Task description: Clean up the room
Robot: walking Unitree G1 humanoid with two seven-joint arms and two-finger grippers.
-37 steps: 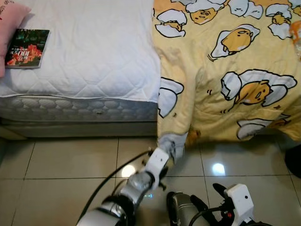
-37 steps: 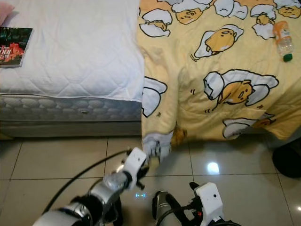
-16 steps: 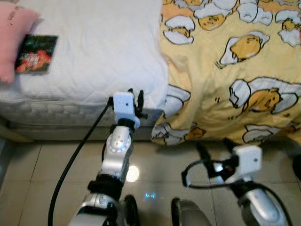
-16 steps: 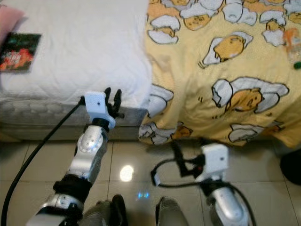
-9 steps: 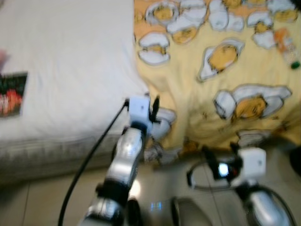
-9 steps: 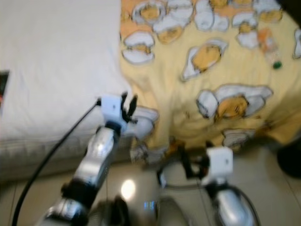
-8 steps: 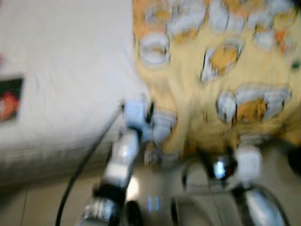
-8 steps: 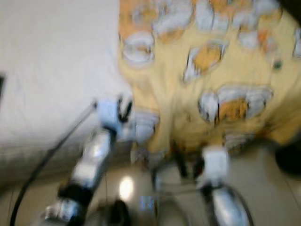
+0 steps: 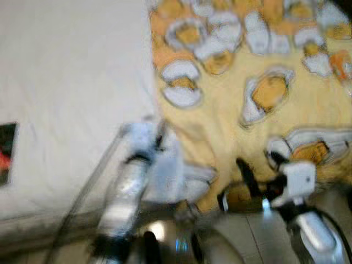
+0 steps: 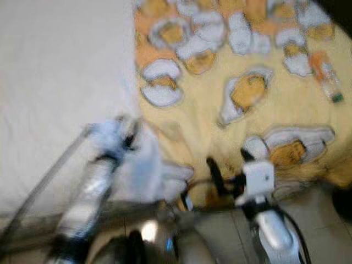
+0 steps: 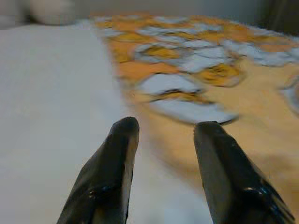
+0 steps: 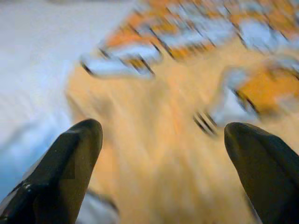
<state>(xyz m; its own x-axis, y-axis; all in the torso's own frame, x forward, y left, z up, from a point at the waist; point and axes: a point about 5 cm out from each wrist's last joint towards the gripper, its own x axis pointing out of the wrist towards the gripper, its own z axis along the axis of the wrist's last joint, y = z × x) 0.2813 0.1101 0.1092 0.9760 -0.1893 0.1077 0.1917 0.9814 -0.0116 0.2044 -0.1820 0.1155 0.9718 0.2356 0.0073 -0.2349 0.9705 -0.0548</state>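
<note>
The yellow blanket (image 9: 258, 104) is seen lying over the right part of the bed (image 9: 66, 88), its edge hanging toward the floor. The left end effector (image 11: 161, 133), fingers parted and released, is being held at the blanket's border on the white mattress. The right end effector (image 12: 161, 135), fingers spread wide and empty, is being held before the hanging edge. Head views are blurred.

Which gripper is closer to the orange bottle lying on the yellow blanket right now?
Right. The right gripper is at the blanket's lower edge, below the bottle; the left gripper is far across, by the white mattress.
</note>
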